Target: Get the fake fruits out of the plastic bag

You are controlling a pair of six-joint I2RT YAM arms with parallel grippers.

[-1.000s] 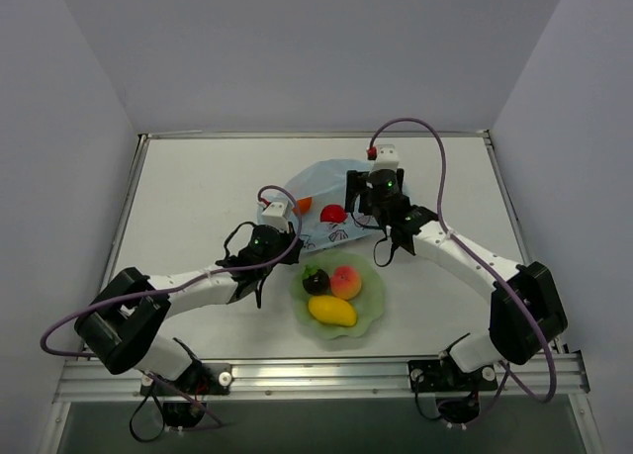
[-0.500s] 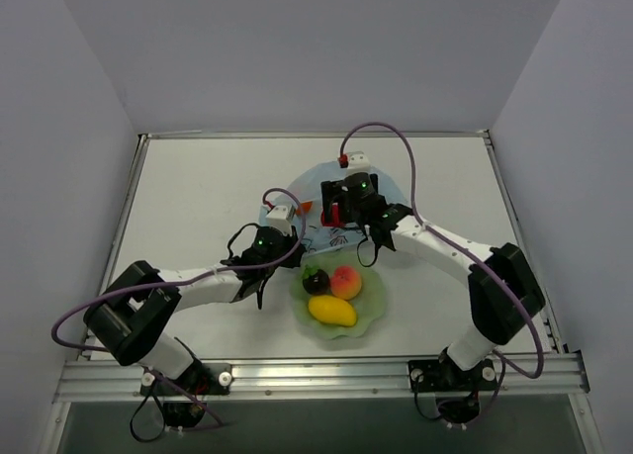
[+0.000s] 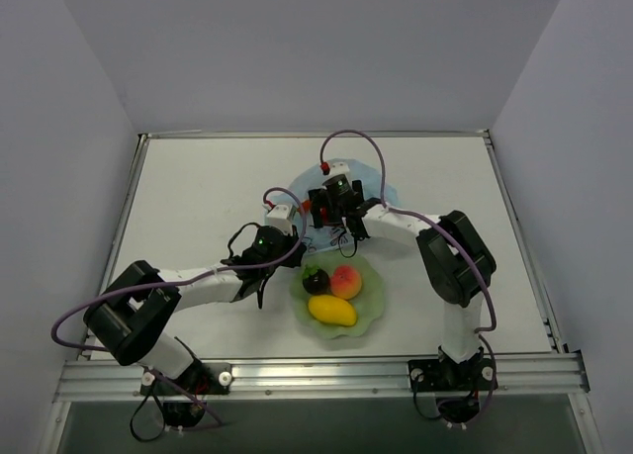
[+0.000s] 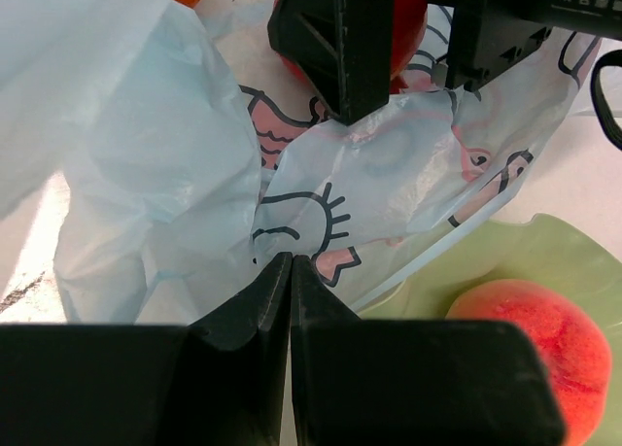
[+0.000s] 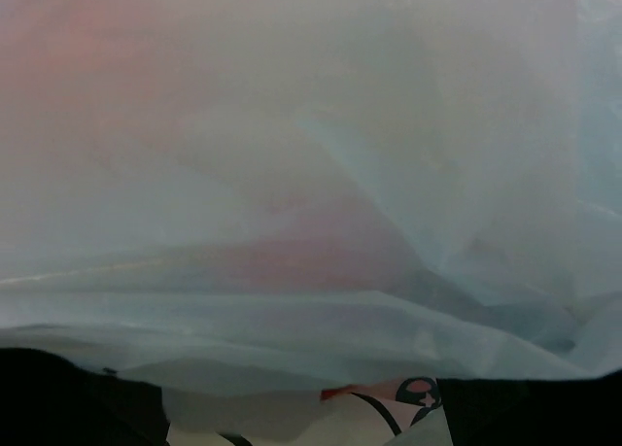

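Two views tell what the overhead one hides: the plastic bag (image 3: 295, 191) lies far-middle on the table (image 3: 198, 197), just beyond the green bowl (image 3: 374, 301).
My left wrist view shows my left gripper (image 4: 290, 271) pinched shut on the bag's near edge, and my right gripper (image 4: 416, 94) standing wide over a red fruit (image 4: 408, 23). My right wrist view shows mostly crinkled film.

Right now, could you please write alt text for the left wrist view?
The left gripper, shut, pinches the crinkled edge of the light-blue plastic bag. Beyond, the right gripper, open, straddles a red fruit; a peach sits in a green bowl, lower right.
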